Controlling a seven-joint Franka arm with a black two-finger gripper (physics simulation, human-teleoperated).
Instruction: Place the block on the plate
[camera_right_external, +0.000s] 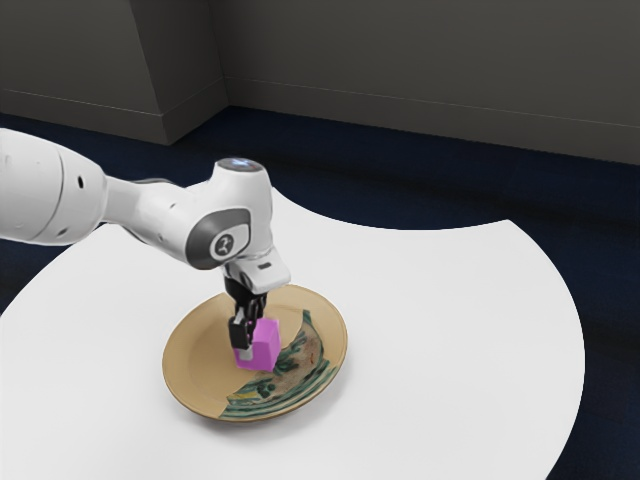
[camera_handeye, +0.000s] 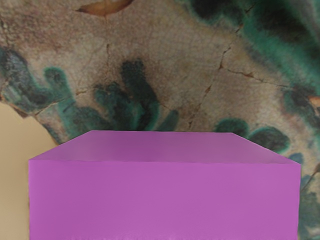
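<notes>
Spreading under the whole scene, the white bench (camera_right_external: 450, 330) has a scooped far edge that ends in a corner toward the exterior view's right. The arm (camera_right_external: 150, 210) reaches in over the opposite side. The plate (camera_right_external: 190, 365) lies inward from that scooped edge, well apart from the corner, its far rim partly hidden by the gripper. The end effector (camera_right_external: 254, 347) appears to grip the block (camera_right_external: 264, 346), one finger flat against a side and the other running down behind it. The block is within the plate's rim, near the middle, over the edge of the painted patch (camera_right_external: 300, 365); whether its base bears on the plate cannot be told. It looks light, stiff and unlikely to break, though smooth faces could slip or twist if pinched high. Opposite upright faces, taken squarely at mid-height, offer the best hold; an even release should leave it flat.
</notes>
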